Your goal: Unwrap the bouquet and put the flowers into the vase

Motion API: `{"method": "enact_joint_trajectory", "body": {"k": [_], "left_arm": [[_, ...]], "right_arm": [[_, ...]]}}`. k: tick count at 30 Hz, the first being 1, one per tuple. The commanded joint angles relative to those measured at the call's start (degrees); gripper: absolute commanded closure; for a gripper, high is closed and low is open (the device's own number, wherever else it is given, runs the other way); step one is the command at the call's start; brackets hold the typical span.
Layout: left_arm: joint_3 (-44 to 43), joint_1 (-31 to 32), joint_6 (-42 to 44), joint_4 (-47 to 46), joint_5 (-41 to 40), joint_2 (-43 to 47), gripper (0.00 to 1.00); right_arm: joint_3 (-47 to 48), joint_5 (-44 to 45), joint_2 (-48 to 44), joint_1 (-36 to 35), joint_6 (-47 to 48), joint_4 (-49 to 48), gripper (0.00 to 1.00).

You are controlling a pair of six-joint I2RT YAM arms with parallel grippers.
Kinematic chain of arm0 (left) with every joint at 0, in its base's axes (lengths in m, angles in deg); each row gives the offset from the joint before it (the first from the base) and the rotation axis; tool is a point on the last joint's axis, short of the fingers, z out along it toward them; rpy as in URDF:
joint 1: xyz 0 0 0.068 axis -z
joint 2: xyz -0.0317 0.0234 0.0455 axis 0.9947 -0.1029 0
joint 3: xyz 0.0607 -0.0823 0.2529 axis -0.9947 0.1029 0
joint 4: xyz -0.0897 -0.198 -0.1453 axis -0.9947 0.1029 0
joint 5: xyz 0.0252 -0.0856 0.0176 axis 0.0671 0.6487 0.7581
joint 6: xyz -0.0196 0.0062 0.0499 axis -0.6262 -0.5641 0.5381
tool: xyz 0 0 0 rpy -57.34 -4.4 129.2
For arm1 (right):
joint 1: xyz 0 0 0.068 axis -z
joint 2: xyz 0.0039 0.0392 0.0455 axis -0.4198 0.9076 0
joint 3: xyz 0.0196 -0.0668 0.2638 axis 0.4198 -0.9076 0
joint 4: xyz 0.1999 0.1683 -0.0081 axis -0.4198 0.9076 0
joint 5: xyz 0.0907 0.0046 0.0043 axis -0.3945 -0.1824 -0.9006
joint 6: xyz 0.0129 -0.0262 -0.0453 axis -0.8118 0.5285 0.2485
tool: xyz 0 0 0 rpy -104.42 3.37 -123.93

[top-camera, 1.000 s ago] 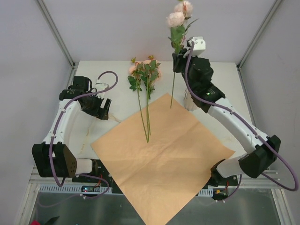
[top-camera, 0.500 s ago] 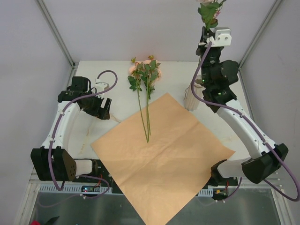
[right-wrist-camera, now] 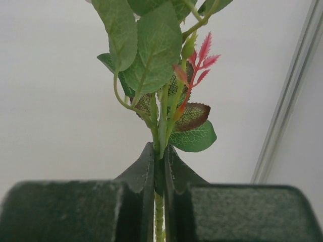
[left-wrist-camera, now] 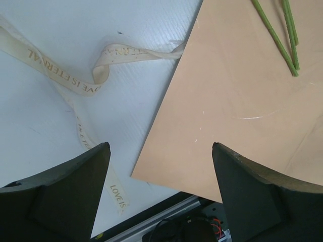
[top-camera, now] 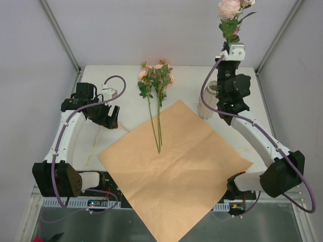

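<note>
Peach-pink and green, the held rose (top-camera: 229, 15) stands upright over the worktop's far right corner, bloom at the top and long axis vertical. The right gripper (right-wrist-camera: 158, 169) pinches its thin stem just under a cluster of leaves, both fingers pressed flat against it. Below the grip the stem passes behind the arm in the top view, so I cannot tell whether its lower end reaches the vase.

Under that arm, near the right edge of the worktop (top-camera: 121, 80), the pale ribbed vase (top-camera: 206, 108) stands upright, partly covered by the arm and its cable. What lies inside its mouth cannot be made out.

The loose roses (top-camera: 157, 78) lie flat at the middle of the far edge. Their blooms and leaves point toward the far edge and their stems run straight toward the near edge. At least two stems lie side by side, and their cut ends rest on the tan kraft paper (top-camera: 176, 171).

That sheet lies unfolded as a diamond across the middle of the worktop, its near corner hanging past the near edge between the arm bases.

A cream ribbon (left-wrist-camera: 75, 85) with gold lettering lies in loose curls on the bare surface, touching the paper's left edge. Above it the left gripper (left-wrist-camera: 160, 151) hangs with its fingers spread wide, gripping nothing.
</note>
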Motion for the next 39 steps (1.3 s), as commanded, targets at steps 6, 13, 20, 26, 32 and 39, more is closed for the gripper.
{"method": "enact_joint_trajectory", "body": {"k": [6,13,20,26,32,39], "left_arm": [[0.45,-0.41,2.5,2.69,0.29,3.41,0.17],[0.19,-0.41,4.25,4.0,0.63,3.5,0.16],[-1.66,-0.32,2.59,4.36,0.72,2.89,0.16],[-2.98,-0.32,0.83,4.36,-0.59,1.48,0.12],[-2.1,-0.41,0.48,4.27,-0.69,1.3,0.01],[0.09,-0.41,1.35,4.1,-1.04,2.44,0.01]], "right_arm": [[-5.07,4.63,-2.72,0.88,-4.65,-5.23,0.92],[3.36,10.35,-9.66,0.79,-26.24,26.39,0.23],[9.6,12.43,-10.12,-8.07,-27.28,43.54,0.18],[13.99,9.74,-2.22,-19.51,-23.74,49.51,0.18],[25.67,-0.8,16.67,-19.86,-31.56,67.62,0.26],[31.66,-13.81,33.91,-16.62,-36.75,72.12,0.47]]}}
